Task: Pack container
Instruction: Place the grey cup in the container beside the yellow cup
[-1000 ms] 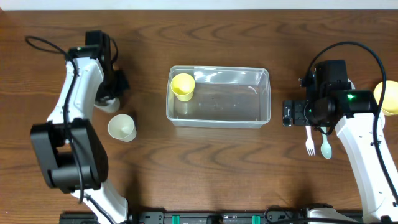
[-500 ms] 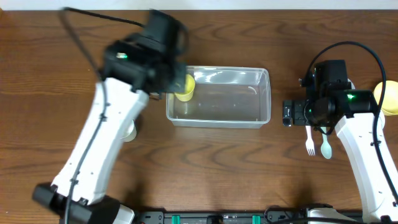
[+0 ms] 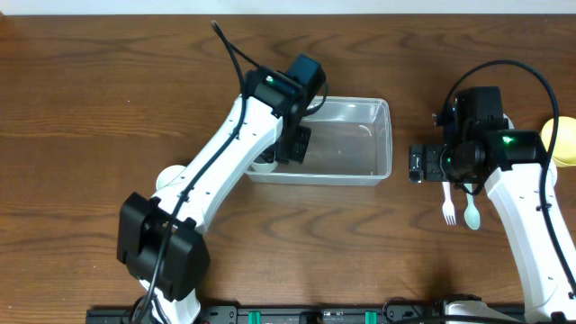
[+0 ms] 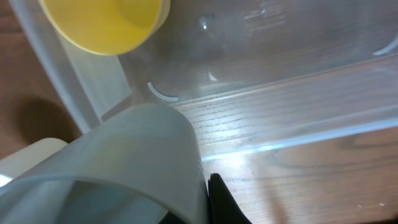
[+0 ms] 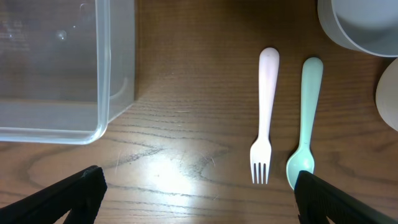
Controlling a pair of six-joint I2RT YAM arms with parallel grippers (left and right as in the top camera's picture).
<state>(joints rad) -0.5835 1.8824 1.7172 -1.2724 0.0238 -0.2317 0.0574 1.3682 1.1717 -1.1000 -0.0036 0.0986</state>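
the container [image 3: 389, 135] is sitting in the middle of the table [image 3: 81, 72], clear enough that the wood grain is showing through its floor. a yellow cup [image 4: 102, 22] is already standing in its left end, so i'm judging the packing as begun but far from done. the left tool [image 3: 295, 146] is hanging over that same end, clenched on the wall of a white cup [image 4: 124, 162]. the cup is filling the lower left of the left wrist view, rim nearest the camera, just beside the yellow one and over the tub's corner. i'm reading this as lining it up to go down next to, or into, the yellow cup to save floor space. whether it is touching the floor yet i cannot tell.

the right tool [image 5: 199, 199] is hovering released, jaws standing wide, over bare table between the container's right end and a pale fork [image 5: 267, 112] and a teal spoon [image 5: 305, 121], which are lying side by side, apart from the tub. a white bowl [image 5: 364, 25] is sitting beyond them and a yellow bowl [image 3: 565, 144] at the right edge of the overhead view. another pale cup [image 3: 167, 180] is peeking out from under the left arm. nothing is blocking the tub's right half. the left arm is covering the left end, so i'd be sending the right arm in only once that end is free.
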